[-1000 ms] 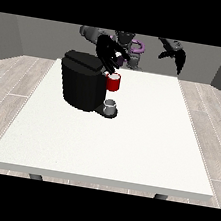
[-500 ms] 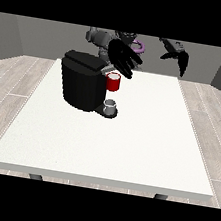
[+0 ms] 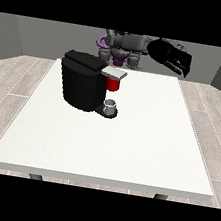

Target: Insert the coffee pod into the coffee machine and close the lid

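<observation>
- You have the black coffee machine [image 3: 85, 80] standing on the left half of the white table [image 3: 127, 145], towards the robot's side.
- Its lid [image 3: 113, 73] is a grey-topped flap that lies flat over the brew head, jutting to the view's right.
- Just beneath that flap you can see a red thing at the machine [image 3: 113, 84].
- Below the red thing, a small grey cup [image 3: 110, 106] sits on the machine's base plate; you cannot tell it for the pod, so treat it as a grey thing only.
- The coffee pod itself does not plainly show anywhere.
- The hand at the view's right [image 3: 172, 57] is raised above the table's far edge, well apart from the machine and touching nothing. Its fingers reach out towards the view's right and hang a little downward, holding nothing.
- The other hand is also at the view's right, mostly hidden by the first.
- The robot's torso [image 3: 123, 48] is behind the table's far edge, in the middle at the top.
</observation>
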Motion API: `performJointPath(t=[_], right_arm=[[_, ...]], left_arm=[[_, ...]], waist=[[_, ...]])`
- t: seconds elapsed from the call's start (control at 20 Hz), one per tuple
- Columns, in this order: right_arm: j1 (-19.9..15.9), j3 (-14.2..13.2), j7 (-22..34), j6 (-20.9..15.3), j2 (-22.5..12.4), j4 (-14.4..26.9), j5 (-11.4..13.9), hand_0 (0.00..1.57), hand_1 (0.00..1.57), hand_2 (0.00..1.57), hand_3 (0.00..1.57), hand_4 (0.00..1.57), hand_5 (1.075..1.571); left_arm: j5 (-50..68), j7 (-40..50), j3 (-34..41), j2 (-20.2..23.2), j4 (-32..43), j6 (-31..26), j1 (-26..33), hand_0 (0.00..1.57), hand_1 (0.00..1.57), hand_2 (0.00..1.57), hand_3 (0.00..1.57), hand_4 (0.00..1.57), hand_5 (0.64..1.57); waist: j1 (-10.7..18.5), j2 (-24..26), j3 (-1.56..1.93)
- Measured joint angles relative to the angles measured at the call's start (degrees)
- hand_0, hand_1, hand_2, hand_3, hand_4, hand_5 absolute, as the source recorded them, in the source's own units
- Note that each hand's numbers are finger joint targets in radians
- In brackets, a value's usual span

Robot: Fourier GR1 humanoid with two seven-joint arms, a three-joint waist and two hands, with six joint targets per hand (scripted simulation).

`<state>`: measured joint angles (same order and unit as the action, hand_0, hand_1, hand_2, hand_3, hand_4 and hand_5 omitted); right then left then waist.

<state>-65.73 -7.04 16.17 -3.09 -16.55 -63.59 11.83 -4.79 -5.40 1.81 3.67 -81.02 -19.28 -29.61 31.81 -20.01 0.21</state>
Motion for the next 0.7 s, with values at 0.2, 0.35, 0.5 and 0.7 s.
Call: performJointPath(t=[0.2,0.35,0.5,0.7], right_arm=[[-2.5,0.2,-2.8,0.1,1.6,2.7,-0.5,0.00,0.00,0.00,0.00,0.00,1.571],[-1.6,1.0,-5.7,0.6,3.8,3.7,-1.0,0.00,0.00,0.00,0.00,0.00,1.571],[0.2,2.2,-9.4,0.8,6.5,3.7,-1.5,0.00,0.00,0.00,0.00,0.22,1.571],[4.0,5.0,-13.5,0.7,11.4,2.7,-1.6,0.00,0.00,0.00,0.00,0.26,1.571]], left_arm=[[-1.1,-0.2,-1.1,-0.4,-0.8,0.5,0.6,0.00,0.00,0.00,0.00,0.27,1.571],[-1.0,0.4,-1.1,-1.0,-1.4,1.1,2.4,0.00,0.00,0.00,0.00,0.27,1.571],[-0.4,0.5,-0.2,-0.4,-1.4,1.1,4.3,0.00,0.00,0.00,0.00,0.27,1.571],[0.3,-0.3,1.8,0.6,-0.4,1.4,7.3,0.00,0.00,0.00,0.00,0.27,1.571]], waist=[[-0.8,-0.1,-0.15],[-2.3,1.6,-0.19],[-4.4,3.2,-0.20],[-8.1,6.4,-0.21]])
